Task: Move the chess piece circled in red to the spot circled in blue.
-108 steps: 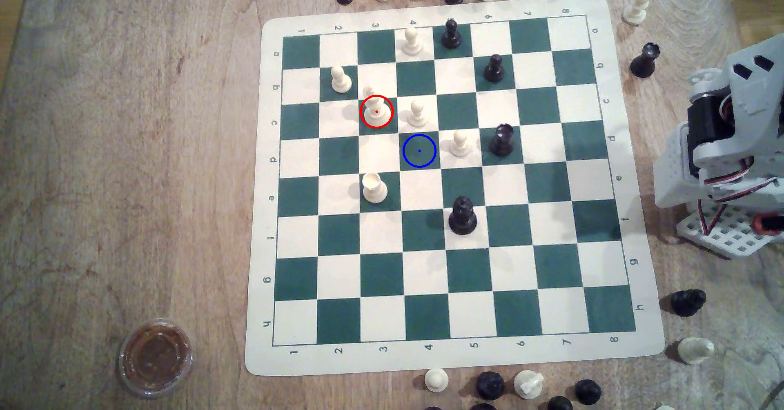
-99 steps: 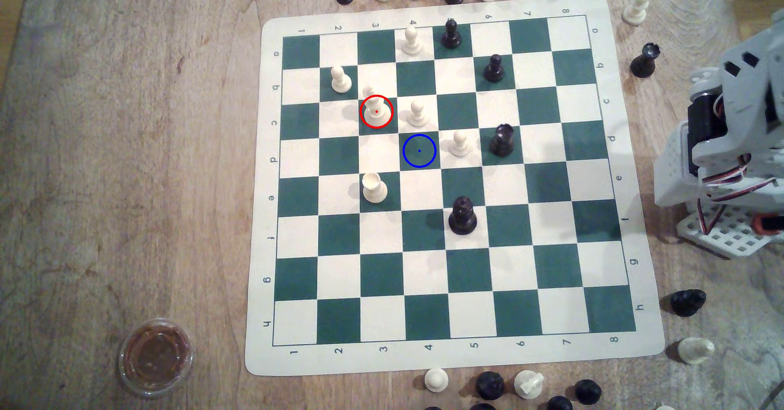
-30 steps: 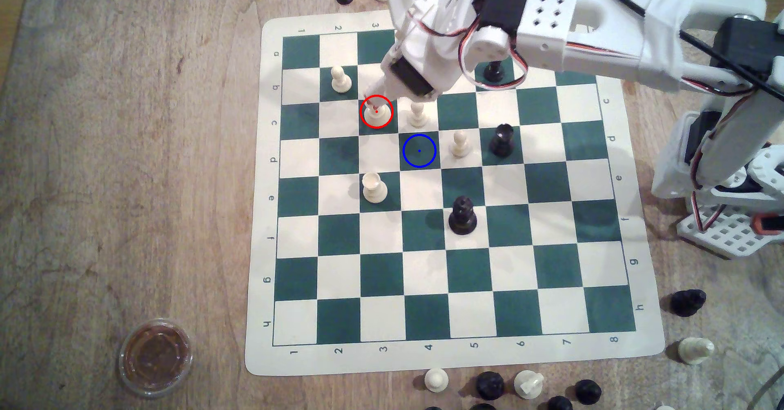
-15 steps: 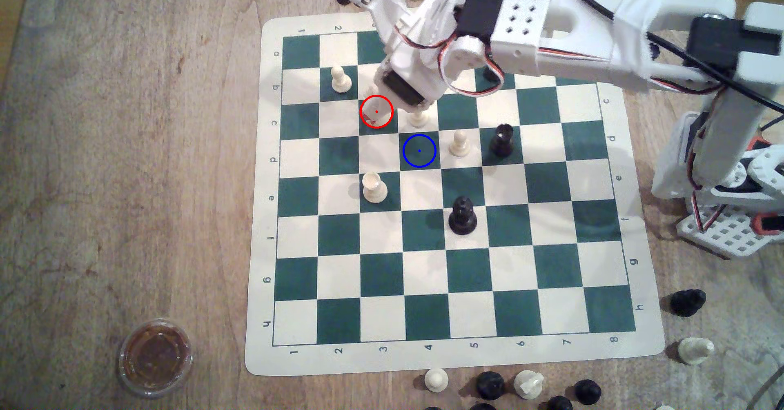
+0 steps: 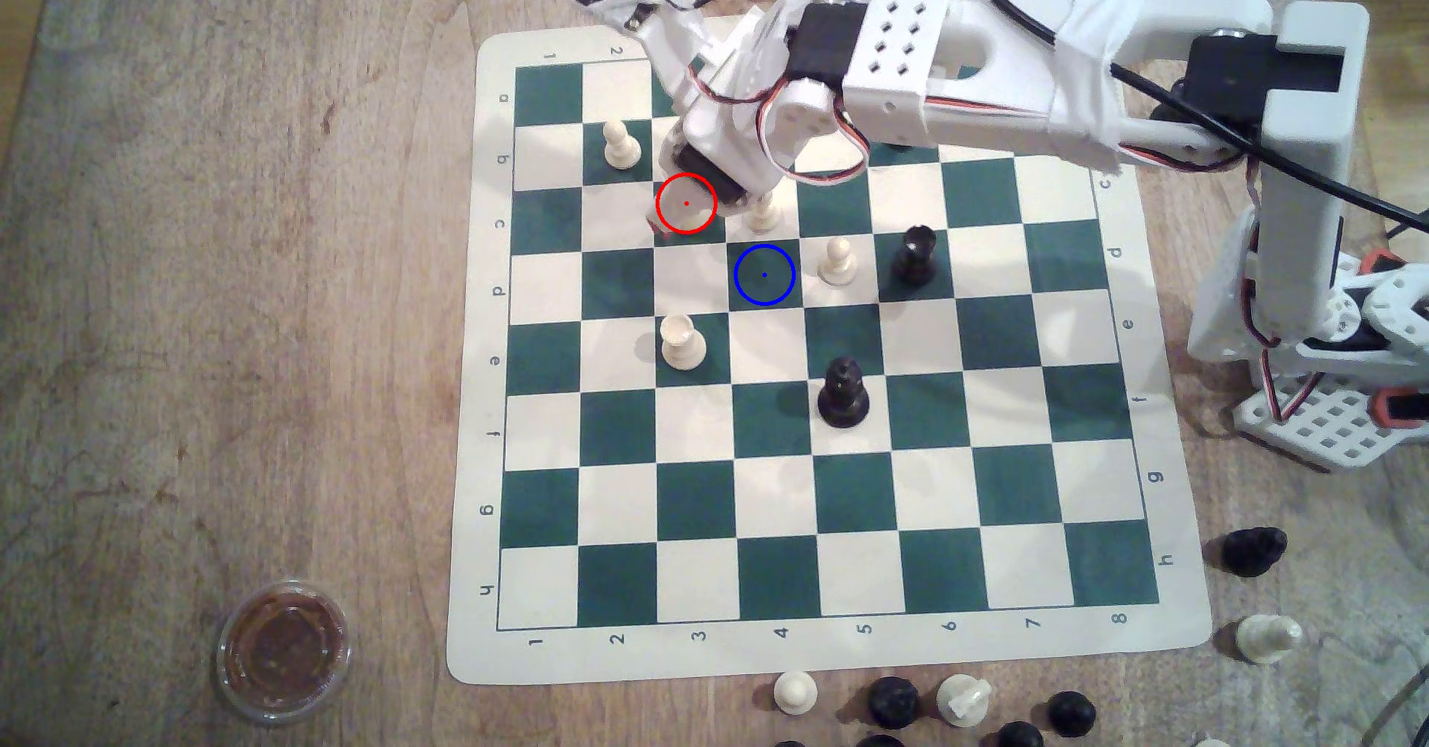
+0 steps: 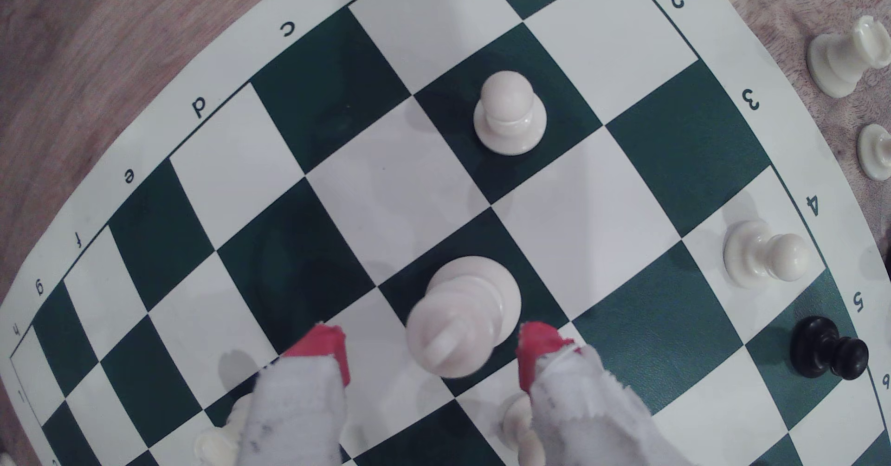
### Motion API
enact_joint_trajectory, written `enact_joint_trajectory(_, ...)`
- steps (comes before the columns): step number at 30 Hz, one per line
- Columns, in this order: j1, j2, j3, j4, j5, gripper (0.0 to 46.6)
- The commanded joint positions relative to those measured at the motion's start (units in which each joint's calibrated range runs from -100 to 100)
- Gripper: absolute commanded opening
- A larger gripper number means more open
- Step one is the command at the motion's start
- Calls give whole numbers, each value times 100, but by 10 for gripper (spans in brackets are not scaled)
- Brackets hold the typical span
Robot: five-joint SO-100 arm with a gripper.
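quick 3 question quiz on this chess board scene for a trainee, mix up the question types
1. True or false: the gripper has shut on the chess piece circled in red.
2. The spot circled in blue is: A) bare B) holding a cream pawn C) holding a black piece.
3. Fill in: in the exterior view the blue spot lies to the lower ____ of the red ring.

Key:
1. False: the red-tipped fingers stand apart on either side of the piece.
2. A
3. right

White arm [image 5: 1005, 90] stretched out, wrist bent downward, pincer [image 6: 434, 355] spread wide
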Motion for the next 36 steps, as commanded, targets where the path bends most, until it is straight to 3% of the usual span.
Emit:
enact_joint_trajectory(1,8,-140,-593,-151,20,192)
enact_joint_trajectory(19,-31,-64,-674,-176,20,140)
enact_joint_trajectory(23,-16,-56,-665,-176,20,107)
enact_joint_trajectory(30,-47,-140,-602,-168,-20,10)
enact_joint_trajectory(36,-78,-336,-584,-168,-5,5)
